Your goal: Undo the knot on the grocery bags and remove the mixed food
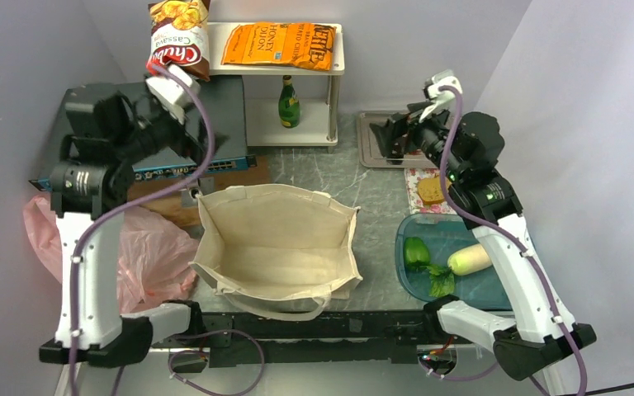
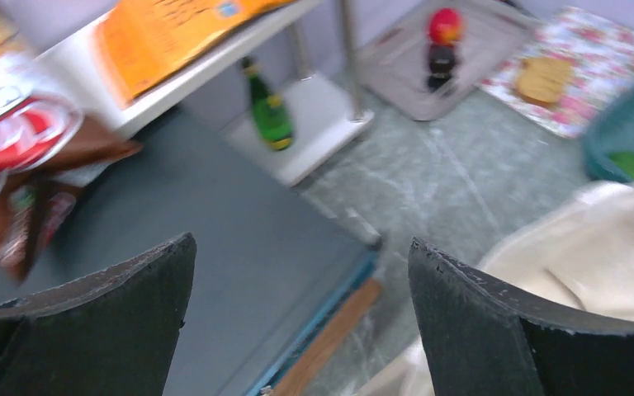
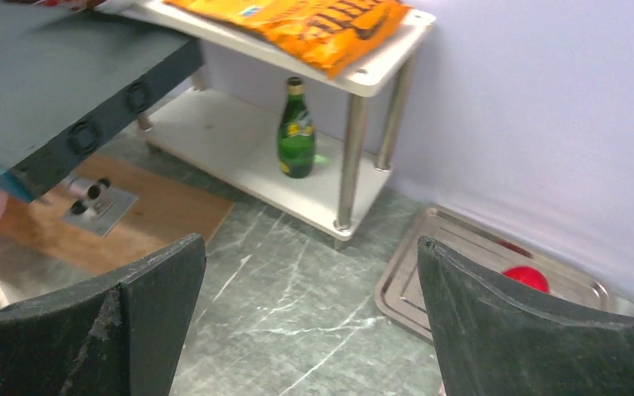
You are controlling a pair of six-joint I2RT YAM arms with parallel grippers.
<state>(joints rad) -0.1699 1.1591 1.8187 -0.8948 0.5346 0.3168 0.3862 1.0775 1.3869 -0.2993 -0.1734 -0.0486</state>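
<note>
The pink plastic bag [image 1: 144,256] lies crumpled at the left; I cannot make out its knot. The beige tote [image 1: 276,243] stands open and looks empty. My left gripper [image 1: 183,124] is open and empty above the dark box, with the brown-red chip bag [image 1: 177,37] just beyond it. My right gripper [image 1: 390,136] is open and empty over the metal tray's near edge. The red fruit [image 3: 526,278] lies in that tray. The orange chip bag [image 1: 281,45] and green bottle [image 1: 288,103] are on the shelf. The pepper [image 1: 417,250], greens [image 1: 439,280] and radish [image 1: 469,258] lie in the teal bin.
The dark box [image 1: 215,107] with a blue front edge fills the back left, with a wooden board [image 1: 173,202] below it. A white two-level shelf [image 1: 330,124] stands at the back. A bread slice [image 1: 431,190] lies on a floral mat beside the teal bin [image 1: 495,293].
</note>
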